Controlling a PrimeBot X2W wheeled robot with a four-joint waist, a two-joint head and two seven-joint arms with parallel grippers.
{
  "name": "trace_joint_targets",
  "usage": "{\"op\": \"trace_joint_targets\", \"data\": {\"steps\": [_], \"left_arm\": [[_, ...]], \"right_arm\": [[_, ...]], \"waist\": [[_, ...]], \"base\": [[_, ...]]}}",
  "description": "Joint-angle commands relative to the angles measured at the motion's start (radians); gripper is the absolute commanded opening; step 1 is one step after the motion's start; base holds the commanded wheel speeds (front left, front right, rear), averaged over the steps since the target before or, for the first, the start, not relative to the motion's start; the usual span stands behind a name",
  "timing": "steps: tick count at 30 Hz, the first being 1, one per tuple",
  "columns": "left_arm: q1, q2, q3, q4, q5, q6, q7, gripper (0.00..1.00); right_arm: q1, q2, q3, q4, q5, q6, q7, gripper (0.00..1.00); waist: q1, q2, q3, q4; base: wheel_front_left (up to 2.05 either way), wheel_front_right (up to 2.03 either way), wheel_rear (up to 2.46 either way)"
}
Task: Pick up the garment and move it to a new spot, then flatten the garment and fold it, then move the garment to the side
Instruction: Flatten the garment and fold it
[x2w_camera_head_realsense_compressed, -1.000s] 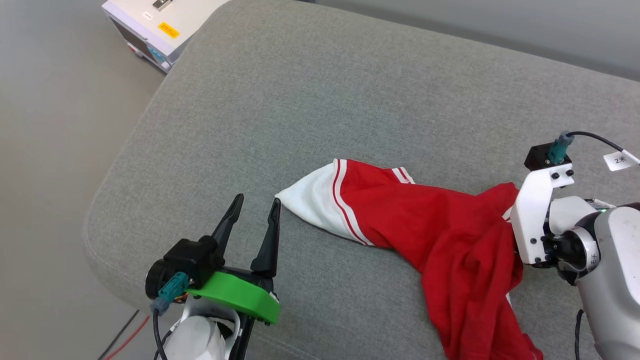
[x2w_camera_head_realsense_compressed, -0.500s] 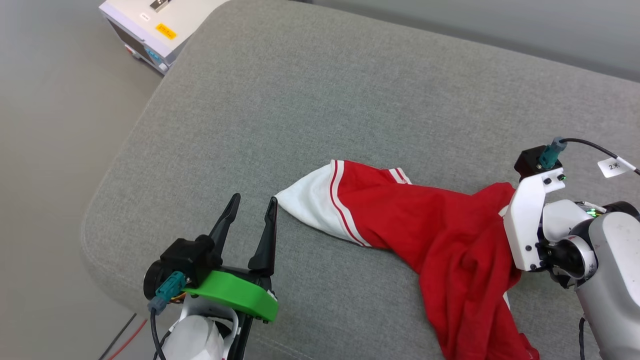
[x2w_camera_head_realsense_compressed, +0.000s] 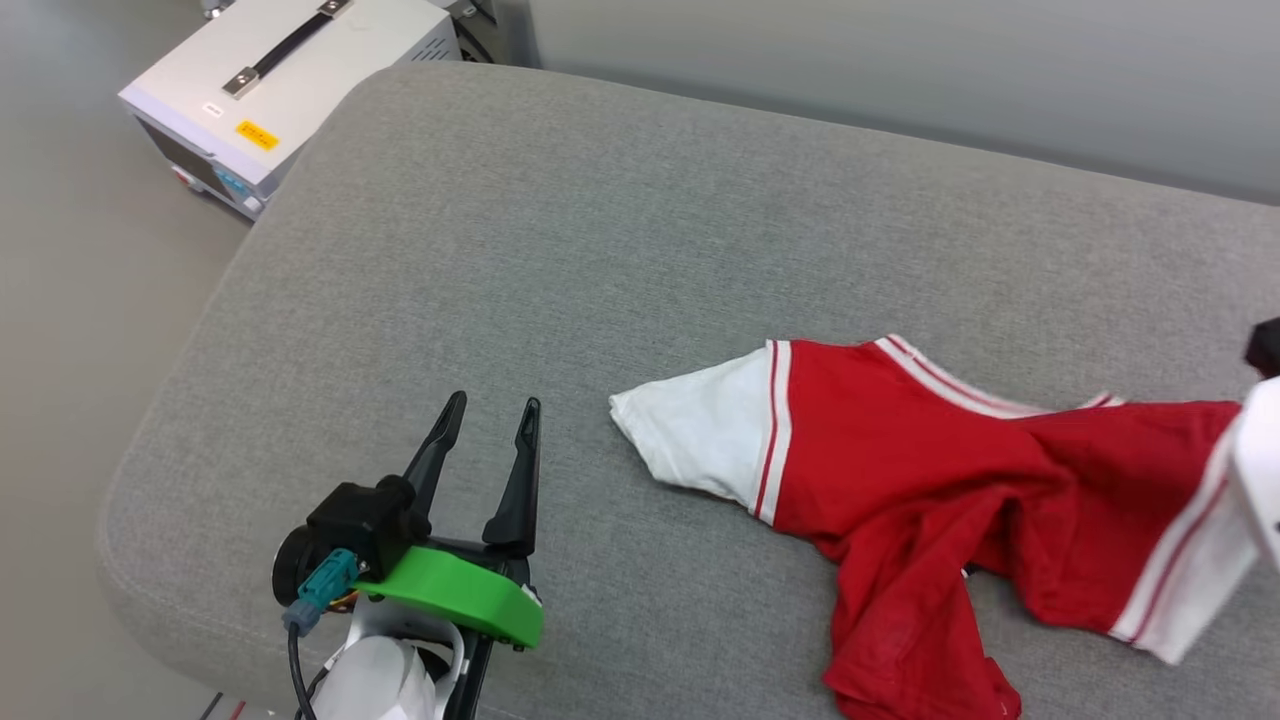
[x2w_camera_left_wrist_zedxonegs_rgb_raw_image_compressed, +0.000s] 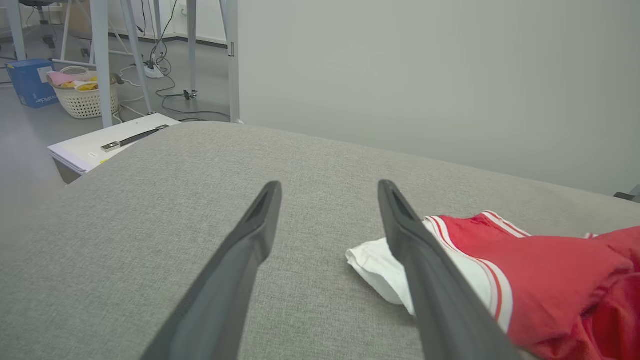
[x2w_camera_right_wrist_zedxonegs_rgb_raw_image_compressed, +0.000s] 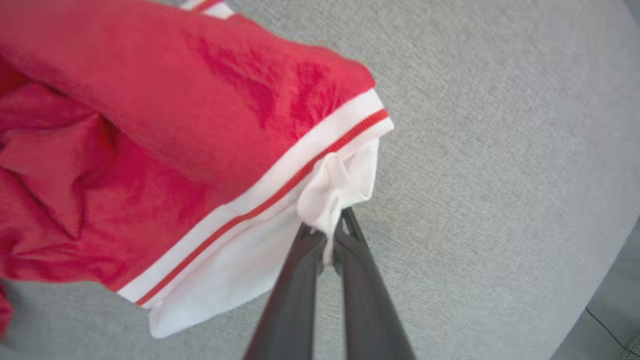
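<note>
The right gripper (x2w_camera_right_wrist_zedxonegs_rgb_raw_image_compressed: 327, 235) has just pinched the thin red, white-sleeved jersey garment (x2w_camera_head_realsense_compressed: 900, 470), enabling lifting; the left gripper (x2w_camera_head_realsense_compressed: 493, 400) beside it gapes empty.

- Left gripper (x2w_camera_head_realsense_compressed: 491, 404): two long, tapering black fingers.
- Bright green bracket (x2w_camera_head_realsense_compressed: 455, 595) behind them, beside a black camera housing (x2w_camera_head_realsense_compressed: 365, 515).
- Teal connector (x2w_camera_head_realsense_compressed: 322, 585) with a dark cable (x2w_camera_head_realsense_compressed: 293, 660).
- White wrist shell (x2w_camera_head_realsense_compressed: 375, 685).
- Right gripper (x2w_camera_right_wrist_zedxonegs_rgb_raw_image_compressed: 326, 234): dark grey fingers.

You can't make out the right gripper's (x2w_camera_right_wrist_zedxonegs_rgb_raw_image_compressed: 327, 245) tips: the garment (x2w_camera_right_wrist_zedxonegs_rgb_raw_image_compressed: 175, 140) bunches over them. The yellow label (x2w_camera_head_realsense_compressed: 257, 135) on the white box (x2w_camera_head_realsense_compressed: 330, 60) is too small to read.
</note>
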Motion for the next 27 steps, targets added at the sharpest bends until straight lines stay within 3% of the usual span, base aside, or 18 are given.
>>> {"op": "trace_joint_targets", "data": {"steps": [1, 6, 13, 14, 15, 22, 27], "left_arm": [[0.004, 0.003, 0.0, -0.003, 0.002, -0.003, -0.006, 1.0], [-0.009, 0.005, 0.001, -0.011, -0.001, -0.003, -0.006, 1.0], [-0.031, 0.001, -0.001, -0.011, -0.003, -0.003, -0.006, 1.0], [-0.033, 0.001, 0.0, -0.01, -0.003, -0.003, -0.006, 1.0], [-0.034, 0.001, 0.001, -0.01, -0.003, -0.003, -0.006, 1.0], [-0.027, 0.01, 0.009, 0.003, -0.001, -0.003, -0.006, 1.0], [-0.013, 0.012, 0.017, 0.004, -0.009, -0.003, -0.006, 1.0]], "right_arm": [[0.017, -0.029, -0.003, -0.002, -0.001, -0.001, 0.002, 0.0], [0.017, -0.145, -0.021, 0.045, -0.024, -0.001, -0.035, 0.0], [-0.049, -0.146, -0.045, 0.193, -0.121, -0.001, -0.143, 0.0], [-0.061, -0.136, -0.047, 0.214, -0.138, -0.001, -0.162, 0.76], [-0.071, -0.127, -0.052, 0.229, -0.15, -0.001, -0.179, 1.0], [-0.125, -0.044, -0.073, 0.287, -0.2, -0.001, -0.337, 1.0], [-0.128, 0.042, -0.162, 0.265, -0.187, -0.001, -0.501, 1.0]], "waist": [[0.0, -0.0001, 0.014, -0.012], [0.0, -0.0001, 0.05, -0.023], [0.0, -0.0001, 0.082, -0.034], [0.0, -0.0001, 0.082, -0.037], [0.0, -0.0001, 0.081, -0.04], [0.0, -0.0001, 0.028, -0.083], [0.0, -0.0001, -0.029, -0.116]], "base": [[0.0, 0.0, 0.0], [0.0, 0.0, 0.0], [0.0, 0.0, 0.0], [0.0, 0.0, 0.0], [0.0, 0.0, 0.0], [0.0, 0.0, 0.0], [0.0, 0.0, 0.0]]}}
